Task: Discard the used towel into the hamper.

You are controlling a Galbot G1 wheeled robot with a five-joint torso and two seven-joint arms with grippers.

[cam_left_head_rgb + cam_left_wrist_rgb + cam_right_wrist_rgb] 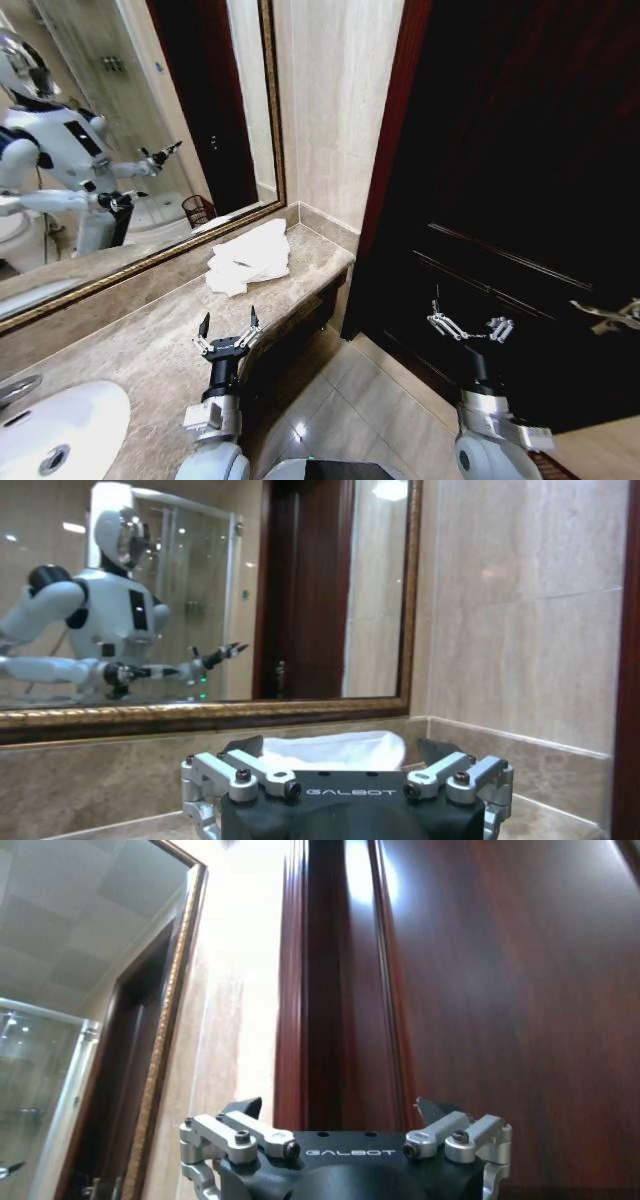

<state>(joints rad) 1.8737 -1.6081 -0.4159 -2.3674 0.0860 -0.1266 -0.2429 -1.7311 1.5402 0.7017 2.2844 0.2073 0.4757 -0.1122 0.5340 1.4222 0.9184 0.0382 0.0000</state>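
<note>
Currently my left claw [229, 326] hovers above the marble counter [130, 340], fingers spread wide, grasping nothing, aimed at the crumpled white towel [250, 257] lying further along the counter near the wall corner. My right claw [470, 322] hangs off the counter's end before the dark wooden door [520, 180], likewise spread and empty. The hamper [197, 210] appears as a reflection in the mirror [110, 120].

Left hand [345, 759], grey metal w/ black fingertips, spread open, low over beige marble counter [545, 821]. Crumpled white cloth towel [335, 751] just beyond fingertips, near counter's back edge, under gold-framed wall mirror [200, 592] w/ white robot's reflection.
</note>
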